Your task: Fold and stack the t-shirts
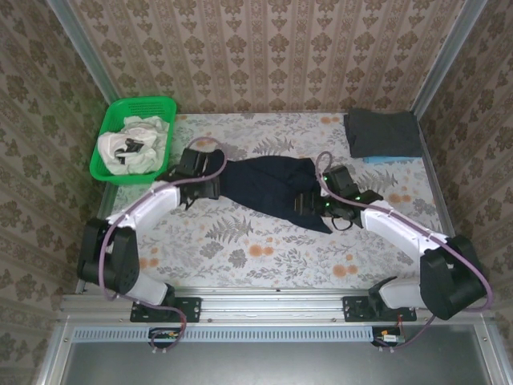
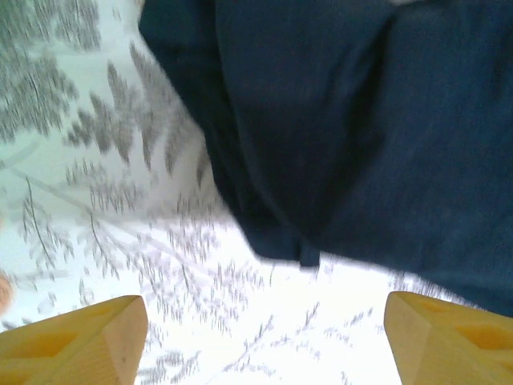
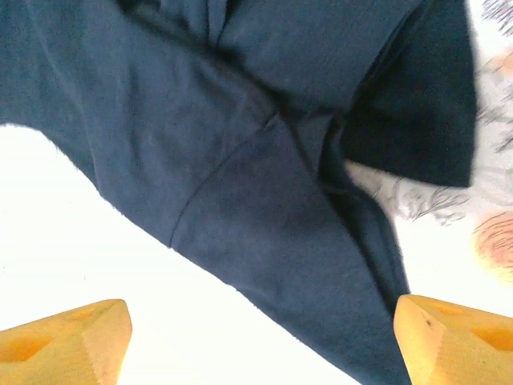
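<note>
Spread jaws hide 2 ends of the crumpled navy t-shirt (image 1: 260, 186).

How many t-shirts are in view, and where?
4 at least: a navy t-shirt crumpled mid-table; a folded dark grey t-shirt at the far right corner; a light blue one peeking from under it; white shirts bundled in the green basket, possibly several hidden there.

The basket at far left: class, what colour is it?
The basket is bright green, clearest in the top external view.
</note>
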